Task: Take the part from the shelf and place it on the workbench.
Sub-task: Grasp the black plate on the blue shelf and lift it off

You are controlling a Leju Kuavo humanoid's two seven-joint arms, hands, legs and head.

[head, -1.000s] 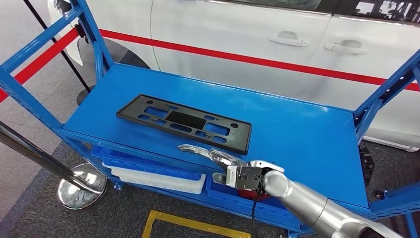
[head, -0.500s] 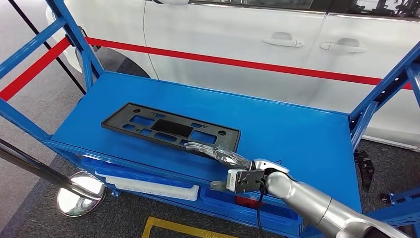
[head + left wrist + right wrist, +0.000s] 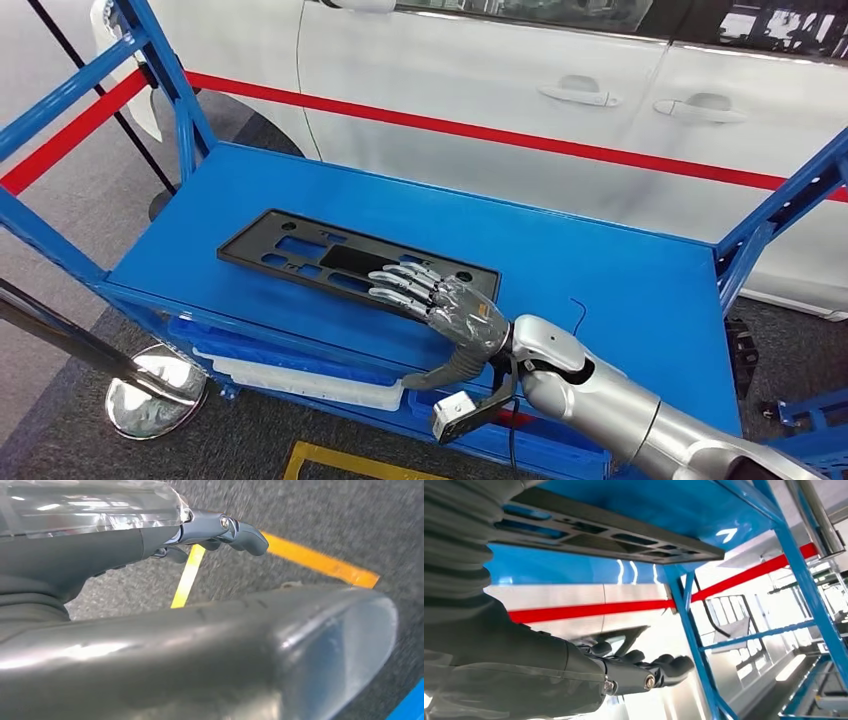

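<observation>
A flat black plate with several cut-outs [image 3: 335, 262] lies on the blue shelf top [image 3: 610, 275]. My right hand [image 3: 440, 305] reaches in from the near right, palm down. Its fingers [image 3: 400, 283] are spread over the plate's near right part, and its thumb [image 3: 435, 377] hangs below the shelf's front edge. In the right wrist view the plate [image 3: 599, 527] lies on the blue surface, beyond the thumb [image 3: 664, 669], and nothing is held. In the left wrist view my left hand [image 3: 200, 535] hangs over the floor, thumb straight, holding nothing.
A white car stands close behind the shelf, beyond a red barrier belt. Blue uprights [image 3: 770, 225] frame the shelf's sides. Blue and white trays [image 3: 300, 360] sit on the lower level. A chrome stanchion base [image 3: 155, 392] stands at the near left, on floor with yellow tape [image 3: 320, 562].
The camera has shifted slightly. My right hand has turned from edge-on to palm down and moved forward, so its fingers now lie over the plate's near edge.
</observation>
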